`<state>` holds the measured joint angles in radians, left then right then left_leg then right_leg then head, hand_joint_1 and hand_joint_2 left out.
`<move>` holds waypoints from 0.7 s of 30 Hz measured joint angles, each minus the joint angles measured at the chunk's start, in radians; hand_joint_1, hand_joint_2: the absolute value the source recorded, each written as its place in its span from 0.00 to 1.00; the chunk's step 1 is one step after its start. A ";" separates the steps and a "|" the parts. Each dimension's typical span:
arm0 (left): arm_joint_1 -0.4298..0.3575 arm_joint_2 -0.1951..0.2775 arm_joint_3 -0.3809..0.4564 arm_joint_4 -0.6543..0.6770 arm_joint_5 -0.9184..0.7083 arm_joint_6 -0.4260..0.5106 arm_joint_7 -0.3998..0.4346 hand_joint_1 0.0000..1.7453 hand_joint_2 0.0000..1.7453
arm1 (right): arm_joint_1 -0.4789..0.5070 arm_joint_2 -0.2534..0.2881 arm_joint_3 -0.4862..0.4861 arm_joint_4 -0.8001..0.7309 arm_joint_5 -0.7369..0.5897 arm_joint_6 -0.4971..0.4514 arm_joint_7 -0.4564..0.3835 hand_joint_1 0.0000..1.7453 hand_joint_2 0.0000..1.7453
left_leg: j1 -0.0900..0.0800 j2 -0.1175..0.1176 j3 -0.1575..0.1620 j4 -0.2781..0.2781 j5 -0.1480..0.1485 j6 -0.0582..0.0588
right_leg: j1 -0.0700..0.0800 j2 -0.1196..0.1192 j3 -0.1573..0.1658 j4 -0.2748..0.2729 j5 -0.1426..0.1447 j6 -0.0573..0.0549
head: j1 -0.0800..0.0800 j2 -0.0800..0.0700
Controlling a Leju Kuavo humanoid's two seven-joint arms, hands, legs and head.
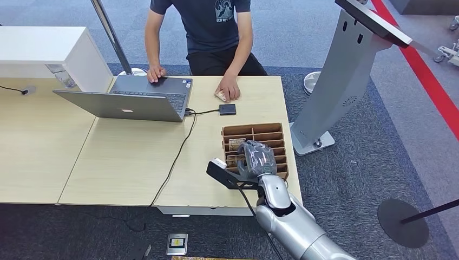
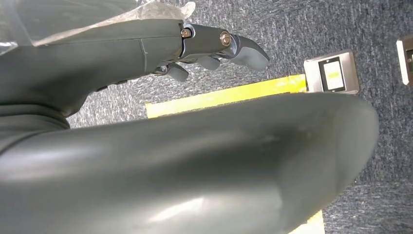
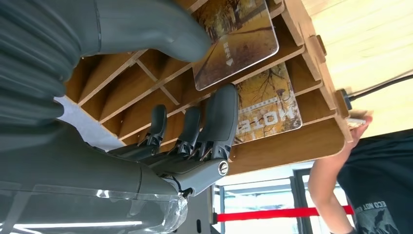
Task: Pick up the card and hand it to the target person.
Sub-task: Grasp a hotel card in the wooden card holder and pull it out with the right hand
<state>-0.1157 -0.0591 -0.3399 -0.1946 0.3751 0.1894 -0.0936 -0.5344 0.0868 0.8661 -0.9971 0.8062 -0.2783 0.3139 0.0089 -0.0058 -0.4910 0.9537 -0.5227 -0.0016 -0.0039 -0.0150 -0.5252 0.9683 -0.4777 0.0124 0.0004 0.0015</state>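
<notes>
A: Where's the right hand (image 1: 258, 157)?

B: From the head camera it hangs over the wooden divider box (image 1: 254, 130) on the table (image 1: 124, 157), near the table's front edge. From up there it's a dark lump in clear plastic wrap, and the fingers can't be read.

A: And closer in?

B: The right wrist camera fills that in. The thumb (image 3: 160, 29) lies on the face of a card (image 3: 238, 39) with an autumn-tree print, and the fingers (image 3: 219, 117) reach in under it, against the dividers. Whether thumb and fingers really pinch the card or just bracket it, I cannot tell.

A: Only one card?

B: A second card (image 3: 268, 105) with the same print sits in the next slot. The head view shows cards there only as pale slivers.

A: The person?

B: Sitting at the far side of the table, one hand (image 1: 156, 73) on a laptop (image 1: 135, 100), the other hand (image 1: 228, 89) holding a card on the tabletop near a small black box (image 1: 227, 109) on a cable.

A: Left hand?

B: The left hand (image 2: 214, 48) hangs over grey carpet (image 2: 302, 29), above a yellow floor stripe (image 2: 224, 95). Its fingers are nearly straight and hold nothing
</notes>
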 joint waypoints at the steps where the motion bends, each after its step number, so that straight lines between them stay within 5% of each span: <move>1: 0.000 0.000 0.000 0.000 0.002 0.001 -0.001 0.00 0.00 | 0.001 -0.001 0.001 -0.007 0.002 0.000 0.003 0.51 1.00 | 0.000 0.000 0.000 0.000 0.000 0.000 | 0.000 0.000 0.000 0.000 0.000 0.000 | 0.000 0.000; 21: 0.004 0.000 -0.020 0.000 0.014 0.002 -0.006 0.00 0.00 | 0.046 -0.038 0.012 -0.141 0.042 0.002 0.069 0.50 1.00 | 0.000 0.000 -0.001 0.000 0.000 0.000 | 0.000 0.000 -0.001 0.000 0.000 0.000 | 0.000 0.000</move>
<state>-0.1121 -0.0591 -0.3596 -0.1946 0.3892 0.1911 -0.0995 -0.4885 0.0483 0.8780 -1.1381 0.8487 -0.2758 0.3826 0.0089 -0.0057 -0.4915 0.9536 -0.5227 -0.0016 -0.0039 -0.0150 -0.5257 0.9683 -0.4777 0.0124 0.0004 0.0015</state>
